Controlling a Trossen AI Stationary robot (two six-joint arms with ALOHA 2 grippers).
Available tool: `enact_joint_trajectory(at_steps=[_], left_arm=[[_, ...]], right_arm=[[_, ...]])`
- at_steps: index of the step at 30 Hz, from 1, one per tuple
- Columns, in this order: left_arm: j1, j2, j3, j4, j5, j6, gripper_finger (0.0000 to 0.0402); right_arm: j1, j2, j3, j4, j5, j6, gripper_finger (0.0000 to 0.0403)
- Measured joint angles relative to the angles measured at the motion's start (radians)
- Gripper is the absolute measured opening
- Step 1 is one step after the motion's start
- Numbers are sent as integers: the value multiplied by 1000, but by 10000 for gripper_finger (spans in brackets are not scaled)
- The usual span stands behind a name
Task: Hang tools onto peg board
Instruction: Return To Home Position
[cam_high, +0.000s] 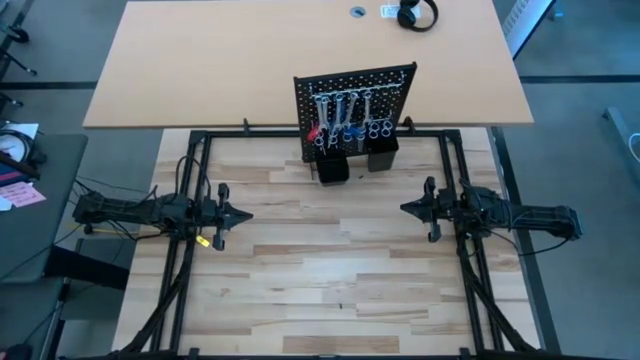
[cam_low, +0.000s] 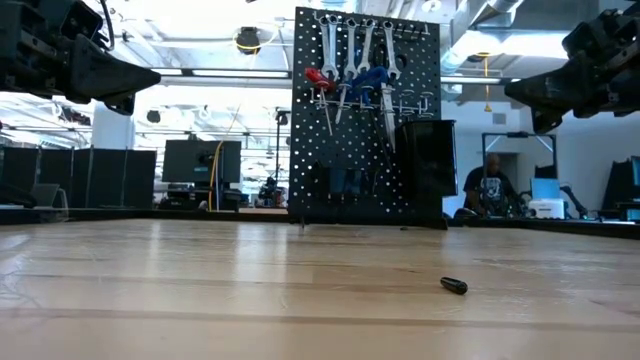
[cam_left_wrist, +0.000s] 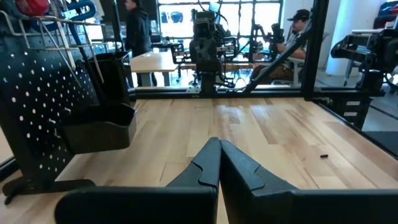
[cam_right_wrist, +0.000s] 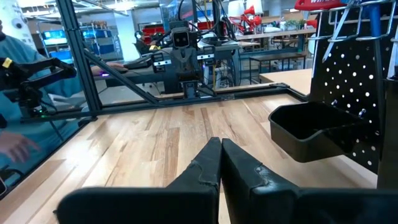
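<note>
The black peg board (cam_high: 355, 100) stands upright at the table's far middle. Silver wrenches (cam_low: 350, 45), a red-handled tool (cam_low: 318, 80) and blue-handled tools (cam_low: 370, 82) hang on it. Two black cups (cam_high: 350, 160) sit at its base; one shows in the left wrist view (cam_left_wrist: 96, 127) and one in the right wrist view (cam_right_wrist: 308, 134). My left gripper (cam_high: 247, 214) is shut and empty above the table's left part. My right gripper (cam_high: 404, 208) is shut and empty above the right part. Both point toward the table's middle.
A small dark piece (cam_low: 454, 286) lies on the wooden table top, also in the left wrist view (cam_left_wrist: 323, 155). A black metal frame (cam_high: 200, 140) runs round the table. Black headphones (cam_high: 417, 14) lie on the far desk. People show in the room behind.
</note>
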Motion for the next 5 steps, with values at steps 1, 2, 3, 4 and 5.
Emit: enact_joint_trajectory(at_steps=[1, 2, 3, 4, 5], left_arm=[[0, 0, 0, 0, 0, 0, 0], [0, 0, 0, 0, 0, 0, 0], [0, 0, 0, 0, 0, 0, 0], [0, 0, 0, 0, 0, 0, 0], [0, 0, 0, 0, 0, 0, 0]], right_arm=[[0, 0, 0, 0, 0, 0, 16], [0, 0, 0, 0, 0, 0, 16], [0, 0, 0, 0, 0, 0, 16], [0, 0, 0, 0, 0, 0, 16], [0, 0, 0, 0, 0, 0, 16]])
